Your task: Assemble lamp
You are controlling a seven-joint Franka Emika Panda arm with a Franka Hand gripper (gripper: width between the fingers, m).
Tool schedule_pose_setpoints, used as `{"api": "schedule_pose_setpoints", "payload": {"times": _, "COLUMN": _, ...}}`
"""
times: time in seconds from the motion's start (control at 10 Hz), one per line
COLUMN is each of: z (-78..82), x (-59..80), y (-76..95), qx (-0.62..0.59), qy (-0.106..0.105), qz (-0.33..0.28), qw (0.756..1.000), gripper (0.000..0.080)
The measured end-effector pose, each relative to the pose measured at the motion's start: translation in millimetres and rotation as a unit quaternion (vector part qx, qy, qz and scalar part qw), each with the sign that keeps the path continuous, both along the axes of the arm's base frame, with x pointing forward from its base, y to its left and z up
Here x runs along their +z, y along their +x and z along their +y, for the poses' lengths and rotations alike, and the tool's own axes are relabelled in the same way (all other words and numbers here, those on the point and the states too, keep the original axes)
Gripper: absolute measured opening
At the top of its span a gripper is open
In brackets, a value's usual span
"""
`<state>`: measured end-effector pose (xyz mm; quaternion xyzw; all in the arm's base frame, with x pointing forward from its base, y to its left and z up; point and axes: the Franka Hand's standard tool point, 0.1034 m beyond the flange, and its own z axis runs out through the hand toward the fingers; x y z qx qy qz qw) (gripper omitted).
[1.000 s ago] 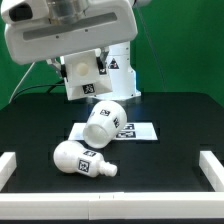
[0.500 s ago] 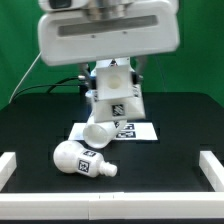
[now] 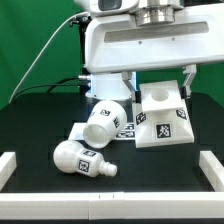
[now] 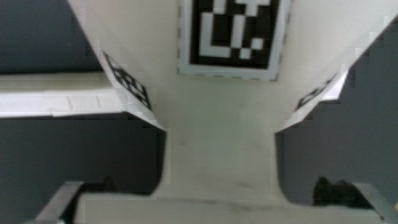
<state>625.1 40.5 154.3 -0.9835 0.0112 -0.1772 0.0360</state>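
Base (image 3: 165,120): white block, at exterior view's right, near shade (image 3: 105,118) lying on marker board (image 3: 127,129) | bulb (image 3: 84,160) on its side on bench (image 3: 40,125) | end effector (image 3: 161,88) pinching base | I'd set it flat, clear of shade, before letting go.

A black table (image 3: 40,125) is filling most of the exterior view, reaching from the near edge to the far wall. The marker board (image 3: 127,130) is lying flat on it near the middle, with only a narrow strip of its tags and its left corner showing. A white rail (image 3: 120,196) is running along the near edge, and it is turning up into short raised ends at the left (image 3: 8,163) and the right (image 3: 212,163). A green backdrop (image 3: 30,40) is hanging behind the table.
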Motion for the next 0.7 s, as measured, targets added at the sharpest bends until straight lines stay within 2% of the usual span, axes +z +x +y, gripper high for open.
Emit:
{"api": "schedule_pose_setpoints", "payload": {"times": 0.2, "z": 4.0, "x": -6.4, "y": -2.3, "qx": -0.008, "qy": -0.001, "qz": -0.039, "qw": 0.999, "gripper": 0.0532}}
{"api": "schedule_pose_setpoints", "payload": {"times": 0.3, "z": 22.7, "x": -24.3, "y": -12.1, "qx": -0.004, "qy": 0.001, "qz": -0.038, "qw": 0.999, "gripper": 0.0532}}
{"api": "schedule_pose_setpoints", "payload": {"times": 0.4, "z": 31.0, "x": -36.6, "y": -13.9, "qx": 0.005, "qy": -0.004, "qz": -0.033, "qw": 0.999, "gripper": 0.0532}}
{"api": "schedule_pose_setpoints", "payload": {"times": 0.7, "z": 40.0, "x": -68.2, "y": -1.1, "qx": 0.009, "qy": -0.006, "qz": -0.036, "qw": 0.999, "gripper": 0.0532}}
